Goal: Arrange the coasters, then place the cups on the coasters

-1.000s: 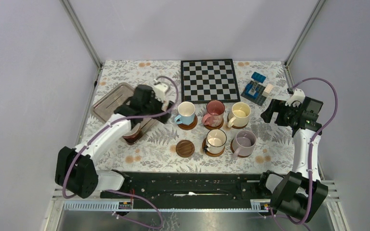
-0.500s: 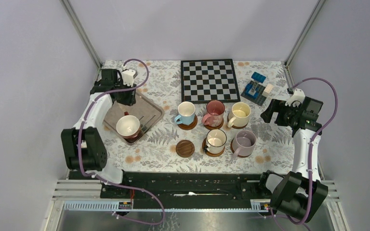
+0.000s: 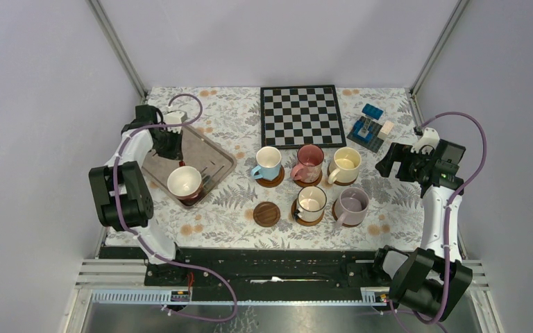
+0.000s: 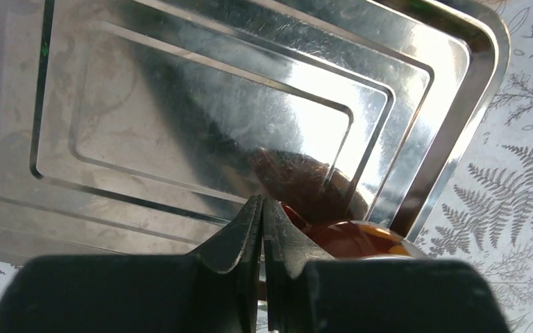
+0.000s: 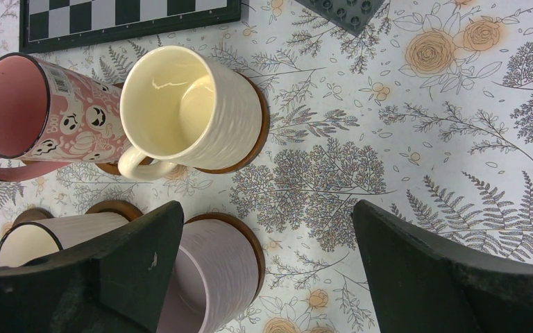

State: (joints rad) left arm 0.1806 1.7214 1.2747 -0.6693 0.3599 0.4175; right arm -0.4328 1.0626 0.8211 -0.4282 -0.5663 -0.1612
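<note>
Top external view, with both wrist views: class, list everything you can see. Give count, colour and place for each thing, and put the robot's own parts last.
tray: one, grey metal, left side.
coasters: six, brown, two rows mid-table; the near-left one is bare.
cups: six; light blue, pink, cream-yellow, lilac, two white inside. Five stand on coasters, one at the tray's near corner.
chessboard: one, black and white, far centre.
block toy: one, blue, far right.
tablecloth: one, white floral, covering the table.
left gripper: one, black, over the tray, jaws shut.
right gripper: one, black, at the table's right edge, jaws open.
</note>
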